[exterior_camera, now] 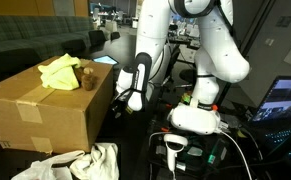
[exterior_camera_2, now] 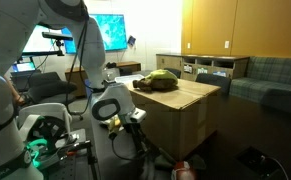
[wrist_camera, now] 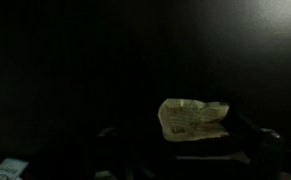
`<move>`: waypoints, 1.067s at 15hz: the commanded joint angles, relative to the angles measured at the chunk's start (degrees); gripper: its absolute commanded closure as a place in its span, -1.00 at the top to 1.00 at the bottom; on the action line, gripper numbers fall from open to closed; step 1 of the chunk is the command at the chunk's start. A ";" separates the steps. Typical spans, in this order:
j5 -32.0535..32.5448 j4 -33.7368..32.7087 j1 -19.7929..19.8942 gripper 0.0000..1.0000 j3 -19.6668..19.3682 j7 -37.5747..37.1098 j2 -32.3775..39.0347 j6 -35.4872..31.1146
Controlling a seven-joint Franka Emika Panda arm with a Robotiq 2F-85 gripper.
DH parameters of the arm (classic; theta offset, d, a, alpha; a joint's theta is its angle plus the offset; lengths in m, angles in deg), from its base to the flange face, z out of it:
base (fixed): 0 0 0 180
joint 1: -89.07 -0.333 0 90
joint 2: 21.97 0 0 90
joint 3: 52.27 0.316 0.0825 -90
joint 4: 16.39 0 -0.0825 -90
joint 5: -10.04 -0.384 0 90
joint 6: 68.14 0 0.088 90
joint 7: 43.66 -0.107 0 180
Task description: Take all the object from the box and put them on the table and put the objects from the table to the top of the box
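Wrist view is almost black: the dark worktop (wrist_camera: pixel 75 70) fills it, and the clearest thing is a pale, yellowish crumpled scrap (wrist_camera: pixel 193 118). It shows straight ahead of the camera, between two faint dark finger shapes that stand wide apart. Whether the fingers touch the scrap cannot be told in this gloom.

In an exterior view the hand (exterior_camera: pixel 134 103) hangs low at the end of the white arm (exterior_camera: pixel 150 40), pointing down. Its fingers are spread and nothing can be seen gripped in them. The box (exterior_camera: pixel 45 110) stands just beside the hand and is closed, with tape along its top seam. Its top face lies well above the level of the hand.

On that top face, up and away from the hand, sits the yellow cloth (exterior_camera: pixel 60 71) in a loose heap. The small brown toy (exterior_camera: pixel 88 77) is close by it, at the cloth's edge nearer the hand. Both exterior views show the cloth on the carton; the toy shows in both.

Lower than the hand, past the near corner of the box, lies a white crumpled cloth (exterior_camera: pixel 90 163).
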 commanded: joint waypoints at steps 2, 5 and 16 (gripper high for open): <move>2.80 -0.78 1.35 1.00 1.37 2.62 0.94 -3.33; 6.49 -0.94 5.78 1.00 4.88 4.83 0.17 -3.80; 22.85 -1.68 36.71 1.00 23.26 8.63 2.22 -5.33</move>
